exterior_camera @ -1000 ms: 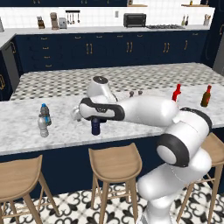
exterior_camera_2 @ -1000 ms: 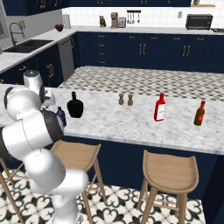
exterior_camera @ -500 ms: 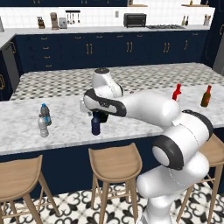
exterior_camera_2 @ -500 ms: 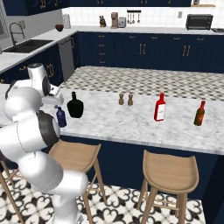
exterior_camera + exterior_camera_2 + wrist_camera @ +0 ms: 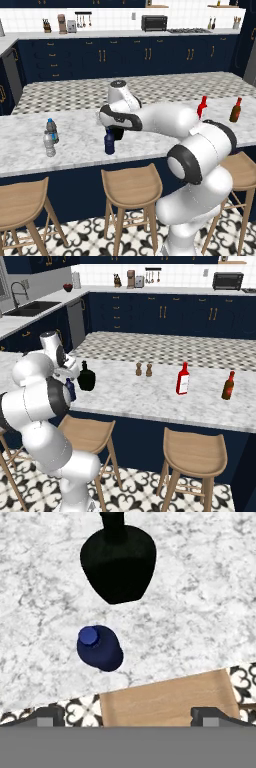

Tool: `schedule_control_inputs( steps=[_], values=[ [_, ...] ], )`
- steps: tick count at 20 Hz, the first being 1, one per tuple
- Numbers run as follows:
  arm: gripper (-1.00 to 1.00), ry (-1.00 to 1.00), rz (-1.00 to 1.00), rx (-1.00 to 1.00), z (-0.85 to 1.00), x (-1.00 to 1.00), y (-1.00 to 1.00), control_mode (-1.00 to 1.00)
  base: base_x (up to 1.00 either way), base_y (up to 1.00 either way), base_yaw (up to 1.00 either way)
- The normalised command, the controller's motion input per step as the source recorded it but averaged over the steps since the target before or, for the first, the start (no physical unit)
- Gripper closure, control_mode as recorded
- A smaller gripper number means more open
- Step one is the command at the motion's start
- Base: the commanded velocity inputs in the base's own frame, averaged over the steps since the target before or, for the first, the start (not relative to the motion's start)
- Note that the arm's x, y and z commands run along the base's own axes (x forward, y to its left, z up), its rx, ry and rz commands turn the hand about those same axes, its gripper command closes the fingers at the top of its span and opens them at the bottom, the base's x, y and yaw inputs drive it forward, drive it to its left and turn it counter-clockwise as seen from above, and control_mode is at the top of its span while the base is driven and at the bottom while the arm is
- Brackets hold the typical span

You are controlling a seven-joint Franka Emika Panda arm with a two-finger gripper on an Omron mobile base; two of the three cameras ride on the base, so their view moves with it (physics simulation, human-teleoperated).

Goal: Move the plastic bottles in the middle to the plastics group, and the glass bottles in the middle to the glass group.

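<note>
Looking straight down in the hand view, my gripper is open above the counter's front edge, its fingertips wide apart with nothing between them. Just ahead of them stands the dark navy plastic bottle, and beyond it the squat black glass bottle. At the counter's left, the clear-silvery plastic bottle stands right beside the blue-capped water bottle. The red bottle and the slim brown bottle are at the right end.
The marble island counter has two small brown shakers near its middle. Wooden stools line the front edge, one right under the hand. Dark cabinets run along the back wall.
The hand has moved across toward the navy bottle, which stays where it stood. The jaws stay open.
</note>
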Motion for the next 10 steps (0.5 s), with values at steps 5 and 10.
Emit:
schedule_control_inputs(
  steps=[5,10],
  values=[
    [-1.00,0.08,-0.06,0.15,-0.12,0.35,0.12,-1.00,0.00,0.00,0.00],
    [-1.00,0.10,-0.05,0.02,-0.32,0.31,0.15,-1.00,0.00,0.00,0.00]
  ],
)
